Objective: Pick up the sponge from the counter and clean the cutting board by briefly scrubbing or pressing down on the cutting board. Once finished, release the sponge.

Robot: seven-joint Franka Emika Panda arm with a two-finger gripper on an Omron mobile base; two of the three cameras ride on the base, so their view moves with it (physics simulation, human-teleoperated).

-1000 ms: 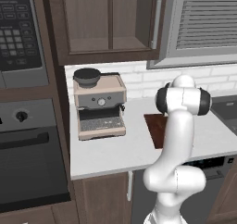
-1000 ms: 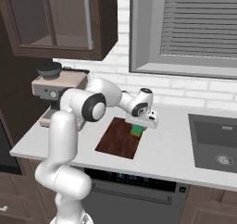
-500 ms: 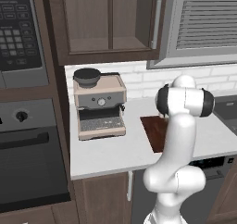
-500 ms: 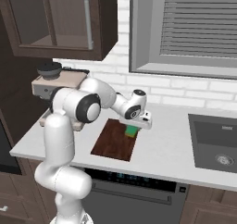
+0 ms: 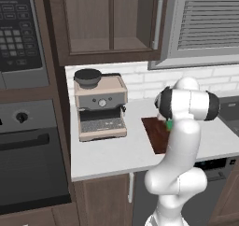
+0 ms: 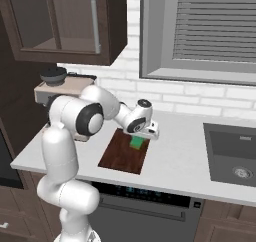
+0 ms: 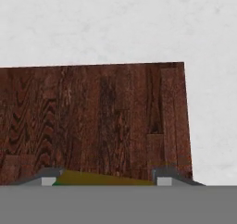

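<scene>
I'm holding the gripper (image 6: 138, 141) clamped on the sponge (image 6: 136, 142) over the cutting board's (image 6: 122, 155) far edge — could slide off onto counter (image 6: 175, 161) w/ hard scrubbing.

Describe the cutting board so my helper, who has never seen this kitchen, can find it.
Find the off-white counter under the window. Between the coffee machine and the sink lies a thin, flat, reddish-brown wooden rectangle, the cutting board: the only wood-grained thing on the worktop.
</scene>
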